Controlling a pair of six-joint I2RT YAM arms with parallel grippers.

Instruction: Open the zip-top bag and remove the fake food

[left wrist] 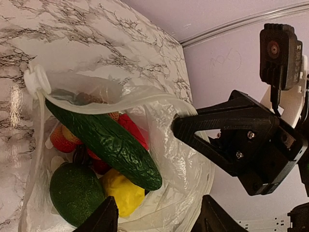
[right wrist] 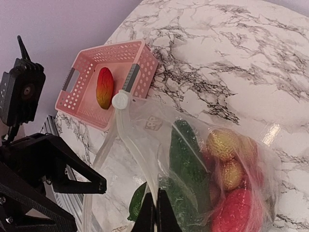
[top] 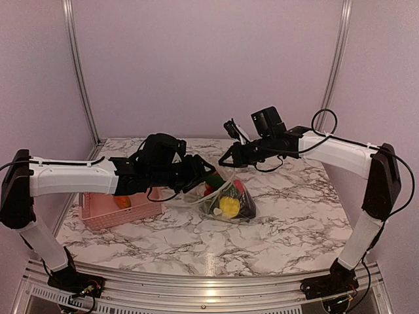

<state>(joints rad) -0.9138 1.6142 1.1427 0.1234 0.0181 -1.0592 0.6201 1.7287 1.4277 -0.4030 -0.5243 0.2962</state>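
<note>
Zip-top bag (top: pixel 208 196) lies mid-table on the marble, near the pink basket (right wrist: pixel 140 63), its mouth gaping toward the left arm. The right gripper (right wrist: pixel 155 212) is pinched tight on the upper rim, lifting it. The left gripper (left wrist: pixel 159 208) has its jaws spread wide at the mouth, grasping nothing visible. The fake food (left wrist: pixel 120 193) sits inside, with the cucumber (left wrist: pixel 106 140) uppermost. Best approach, I judge: hold the rim taut, slide in along the cucumber, close across its girth, and avoid snagging film.
</note>
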